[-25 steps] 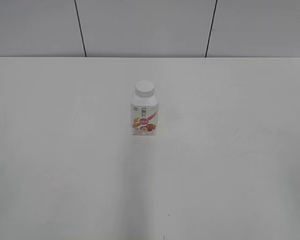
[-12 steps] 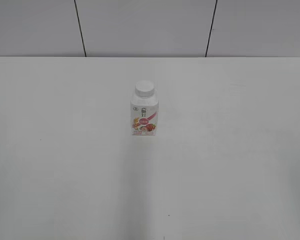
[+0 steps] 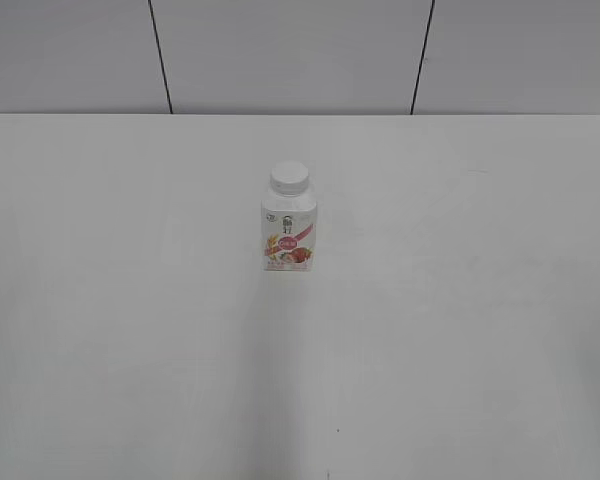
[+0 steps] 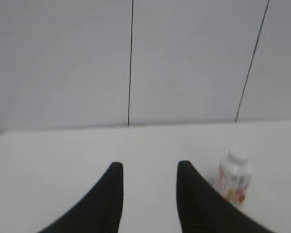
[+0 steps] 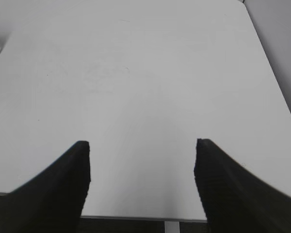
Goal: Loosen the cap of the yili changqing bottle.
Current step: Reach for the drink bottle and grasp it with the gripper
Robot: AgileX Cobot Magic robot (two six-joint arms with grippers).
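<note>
The cap [image 3: 289,178] sits screwed on top of the yili changqing bottle [image 3: 289,232], which stands upright a little left of centre in the exterior view, alone on the white table [image 3: 460,330]. In the left wrist view the same bottle shows blurred at the lower right of the frame, partly behind the right-hand finger of the left gripper [image 4: 148,170]. In the right wrist view only a corner of something white with dark print shows at the far left edge, probably the bottle, though too little is visible to be sure.

Neither arm appears in the exterior view, so both are well apart from the bottle. The left gripper's fingers stand moderately apart with nothing between them. The right gripper [image 5: 141,145] is spread wide and also empty, looking down at bare table and its near edge. The grey panelled wall [image 3: 290,55] fills the top of the exterior view.

The task looks not yet begun: nothing is holding the body or the cap. The bottle is small and light with nothing bracing it, so a sideways approach could tip it or push it across the smooth top. If the cap is turned before the body is clamped firmly, the whole bottle will likely spin. Squeezing the thin plastic body too hard could dent it.
</note>
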